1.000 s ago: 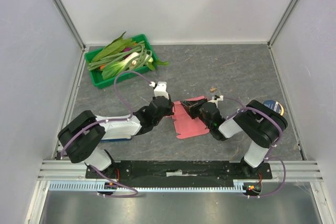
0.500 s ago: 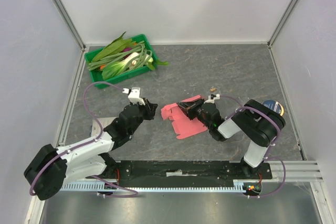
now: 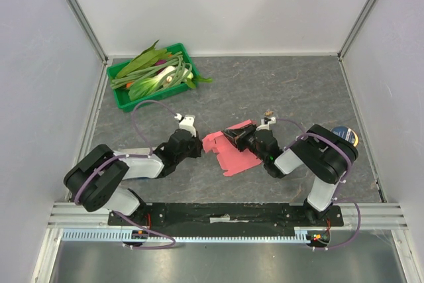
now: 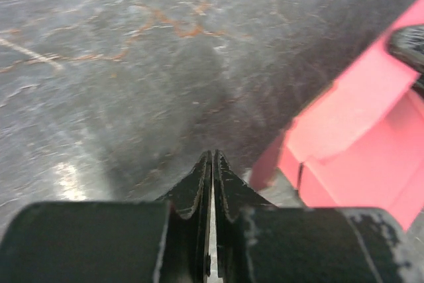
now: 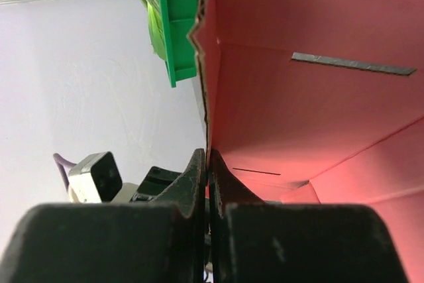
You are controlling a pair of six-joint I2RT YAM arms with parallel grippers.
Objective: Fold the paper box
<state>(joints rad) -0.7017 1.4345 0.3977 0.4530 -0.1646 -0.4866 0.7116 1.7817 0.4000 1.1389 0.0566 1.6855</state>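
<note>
Right gripper — clamped on the raised edge of the paper box, which lies on the table between the arms, one panel lifted and the rest flat.
Left gripper — jaws nearly together, empty, just beside the box's left flap.
Step, as judged: raising a wall.
Next calls for the left to press that flap upright and crease it.

Dark grey, stone-patterned counter with rust-coloured veins, enclosed on the left, far and right sides by plain white walls. Aluminium posts stand at the two far corners; an aluminium rail runs along the near edge. Lighting even, with soft glare on the counter.
</note>
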